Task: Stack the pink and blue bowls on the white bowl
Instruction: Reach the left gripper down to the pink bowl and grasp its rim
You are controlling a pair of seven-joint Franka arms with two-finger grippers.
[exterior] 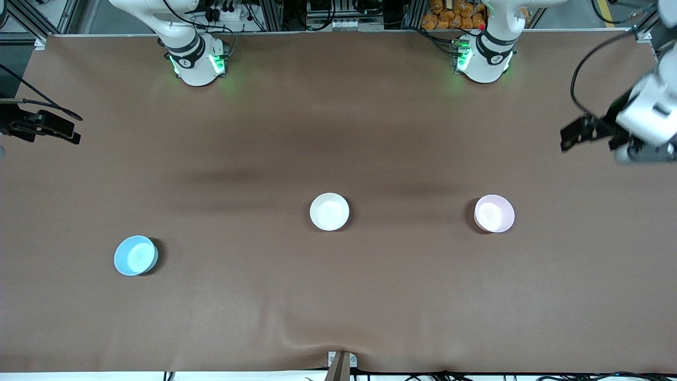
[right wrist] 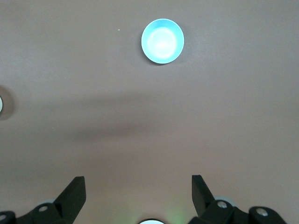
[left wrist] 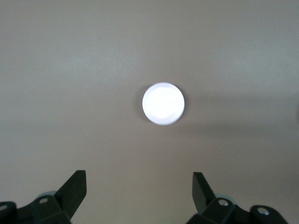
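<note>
The white bowl [exterior: 329,211] stands at the middle of the brown table. The pale pink bowl [exterior: 494,213] stands beside it toward the left arm's end; in the left wrist view it [left wrist: 163,103] looks washed out to near white. The light blue bowl [exterior: 136,255] stands toward the right arm's end, nearer the front camera, and shows in the right wrist view [right wrist: 162,41]. My left gripper [exterior: 574,135] hangs high over the table's left-arm end, open and empty [left wrist: 140,186]. My right gripper [exterior: 71,129] hangs over the right-arm end, open and empty [right wrist: 139,186].
The arm bases [exterior: 198,58] [exterior: 484,58] stand along the table's edge farthest from the front camera. A small metal mount [exterior: 341,364] sits at the edge nearest the front camera, where the brown cloth is wrinkled. A sliver of the white bowl [right wrist: 1,105] shows in the right wrist view.
</note>
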